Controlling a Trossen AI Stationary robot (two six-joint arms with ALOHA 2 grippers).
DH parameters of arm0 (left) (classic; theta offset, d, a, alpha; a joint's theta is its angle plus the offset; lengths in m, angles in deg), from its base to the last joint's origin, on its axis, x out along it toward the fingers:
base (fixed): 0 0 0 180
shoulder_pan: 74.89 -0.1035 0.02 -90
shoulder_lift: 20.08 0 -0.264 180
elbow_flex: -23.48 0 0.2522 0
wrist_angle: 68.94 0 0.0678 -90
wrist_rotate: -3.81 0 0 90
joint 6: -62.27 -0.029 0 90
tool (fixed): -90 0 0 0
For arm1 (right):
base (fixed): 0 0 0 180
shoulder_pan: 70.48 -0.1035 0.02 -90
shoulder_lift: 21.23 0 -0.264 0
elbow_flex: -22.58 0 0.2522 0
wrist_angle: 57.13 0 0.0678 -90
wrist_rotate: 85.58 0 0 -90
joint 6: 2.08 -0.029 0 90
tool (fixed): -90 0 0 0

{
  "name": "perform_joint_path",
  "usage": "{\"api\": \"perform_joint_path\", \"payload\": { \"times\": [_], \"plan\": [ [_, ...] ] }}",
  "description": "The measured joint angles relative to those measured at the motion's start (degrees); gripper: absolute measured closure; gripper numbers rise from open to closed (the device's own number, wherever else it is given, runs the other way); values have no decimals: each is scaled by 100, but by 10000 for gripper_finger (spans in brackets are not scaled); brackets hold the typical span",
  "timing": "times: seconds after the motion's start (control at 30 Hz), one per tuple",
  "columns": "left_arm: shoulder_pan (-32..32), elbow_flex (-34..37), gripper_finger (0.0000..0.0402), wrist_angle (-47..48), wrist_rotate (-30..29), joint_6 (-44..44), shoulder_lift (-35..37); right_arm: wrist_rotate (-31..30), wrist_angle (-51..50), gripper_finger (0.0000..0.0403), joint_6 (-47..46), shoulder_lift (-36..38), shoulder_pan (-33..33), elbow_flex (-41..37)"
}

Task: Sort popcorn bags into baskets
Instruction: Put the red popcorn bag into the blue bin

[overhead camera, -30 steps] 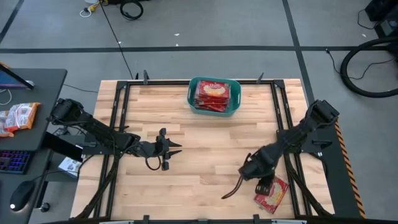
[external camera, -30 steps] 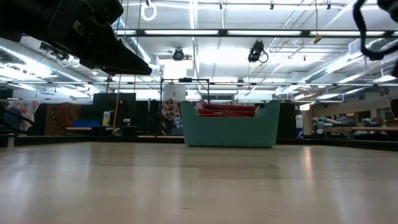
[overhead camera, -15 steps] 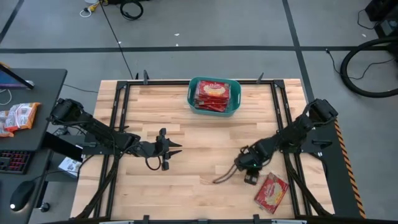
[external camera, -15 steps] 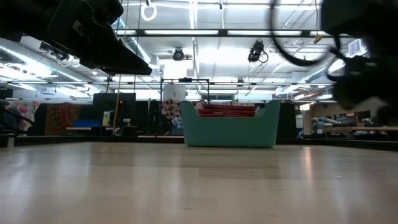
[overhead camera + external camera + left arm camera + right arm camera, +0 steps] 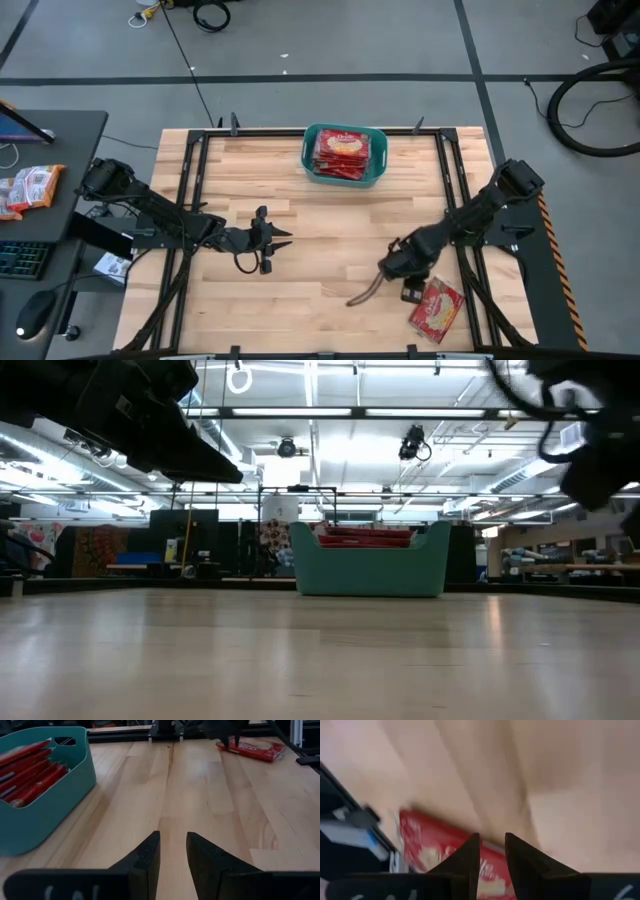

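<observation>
Right wrist view shows the right tool with its two dark fingers set a narrow gap apart and nothing between them, hovering just over a lone popcorn bag that lies flat on the wooden surface. From above, this tool sits at the near right of the surface, touching or just beside the bag, which rests close to the surface's right corner next to the frame rail.

The left tool waits near the middle-left, fingers slightly parted and empty, pointing across bare wood toward the right arm.

The teal basket stands at the far edge, centre, already holding a stack of red bags; it is well apart from the loose bag.

Judging from this, the pick is not yet made. The bag is thin and flat, so the fingers may slide over its glossy skin or pinch only an edge, letting it slip on the way to the basket. Its place near the rail also leaves little room, and a poor approach could push it against the frame.
</observation>
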Motion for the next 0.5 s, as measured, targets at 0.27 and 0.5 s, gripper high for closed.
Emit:
{"api": "perform_joint_path", "payload": {
  "times": [0.27,0.5],
  "plan": [
    [0,0,301,14,-1,18,0,441,313,306,-859,2,-963,-609],
    [0,0,301,12,0,18,0,671,1223,307,-1289,27,-1124,-1122]
  ]
}}
